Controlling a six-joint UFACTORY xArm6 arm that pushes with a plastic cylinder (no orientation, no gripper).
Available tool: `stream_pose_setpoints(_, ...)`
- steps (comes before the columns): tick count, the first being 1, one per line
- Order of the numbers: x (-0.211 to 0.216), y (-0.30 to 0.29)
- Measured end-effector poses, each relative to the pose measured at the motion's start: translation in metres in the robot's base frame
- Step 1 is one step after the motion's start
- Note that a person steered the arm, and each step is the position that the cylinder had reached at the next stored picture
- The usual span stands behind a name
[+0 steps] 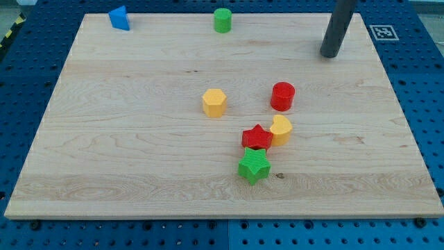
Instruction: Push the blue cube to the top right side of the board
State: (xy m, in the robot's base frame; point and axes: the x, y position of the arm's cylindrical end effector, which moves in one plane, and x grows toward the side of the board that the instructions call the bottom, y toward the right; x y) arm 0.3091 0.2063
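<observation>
Blocks scattered over the wooden counter (pixel 139 173), with the blue cube (pixel 119 18) at 11 o'clock and the tip (pixel 329 54) at 1 o'clock, well apart.

Nearest the view's bottom, toward 5 o'clock, sits the green star (pixel 254 165), touching the red star (pixel 257 137), which touches the yellow crescent-like block (pixel 281 130); farther up lie the yellow hexagon (pixel 214 102) and red cylinder (pixel 282 96), then the green cylinder (pixel 222 20) at 12 o'clock by the far edge. The arm carries no jaws, only the rod, so no opening can be told. The tip stands close to where the cube is meant to end up, with the cube at the opposite far corner. The likely risk: a push along the far edge would drive the cube into the green cylinder, or an off-centre push would spin it off the counter.
</observation>
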Motion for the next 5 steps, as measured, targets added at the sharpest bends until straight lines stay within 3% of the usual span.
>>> stream_pose_setpoints(5, -0.052, 0.009)
